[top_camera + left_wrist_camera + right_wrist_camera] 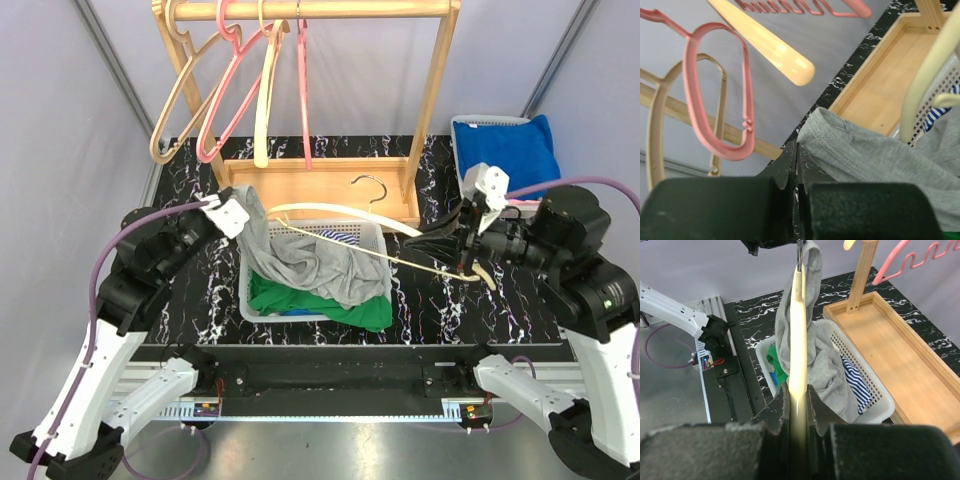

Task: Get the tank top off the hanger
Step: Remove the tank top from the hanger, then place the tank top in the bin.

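Observation:
The grey tank top (310,262) droops from my left gripper into the white basket (377,232). My right gripper (440,245) is shut on a cream hanger's arm (799,340), holding it level over the basket. In the right wrist view its fingers (798,390) clamp the cream bar on both sides. My left gripper (243,200) is shut at the hanger's far left end and pinches the tank top's upper edge with its fingertips (790,155). The grey cloth (875,155) rises above the hanger's tip there. The hem (810,270) is off that end of the hanger.
The basket also holds a green garment (300,300) and a blue-striped one (855,380). Behind it stands a wooden rack (300,10) with pink and cream hangers and a wooden base tray (310,180). A bin with blue cloth (505,150) sits at the back right.

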{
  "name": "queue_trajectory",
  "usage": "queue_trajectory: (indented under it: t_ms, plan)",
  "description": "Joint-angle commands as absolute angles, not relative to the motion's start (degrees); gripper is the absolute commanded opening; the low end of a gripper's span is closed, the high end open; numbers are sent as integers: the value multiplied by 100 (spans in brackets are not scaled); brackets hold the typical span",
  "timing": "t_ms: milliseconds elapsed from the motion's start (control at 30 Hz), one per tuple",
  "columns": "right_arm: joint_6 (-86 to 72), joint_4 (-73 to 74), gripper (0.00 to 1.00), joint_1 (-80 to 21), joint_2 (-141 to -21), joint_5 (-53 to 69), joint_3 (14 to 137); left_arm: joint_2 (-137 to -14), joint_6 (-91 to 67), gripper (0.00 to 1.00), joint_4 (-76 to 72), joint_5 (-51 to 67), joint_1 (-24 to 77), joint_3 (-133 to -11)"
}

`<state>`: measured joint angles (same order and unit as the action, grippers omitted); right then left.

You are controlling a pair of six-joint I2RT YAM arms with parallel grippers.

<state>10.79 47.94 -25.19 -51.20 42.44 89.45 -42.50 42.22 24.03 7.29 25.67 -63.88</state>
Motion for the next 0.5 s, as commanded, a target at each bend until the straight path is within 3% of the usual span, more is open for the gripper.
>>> queue_trajectory:
  t_ms: [0, 267, 467]
  plan:
    - [1248, 4930, 0, -2531, -4843, 3675, 9334, -4201, 4184, 0, 2390, 1431, 2531, -6346]
    - [1055, 5036, 0, -2531, -4790, 2426, 9765, -4228, 4148, 0, 2839, 3733, 2654, -6618]
    - [923, 4747, 0, -2531, -4693, 2066, 9747, -4701, 4228, 0, 2769, 3701, 3216, -6057]
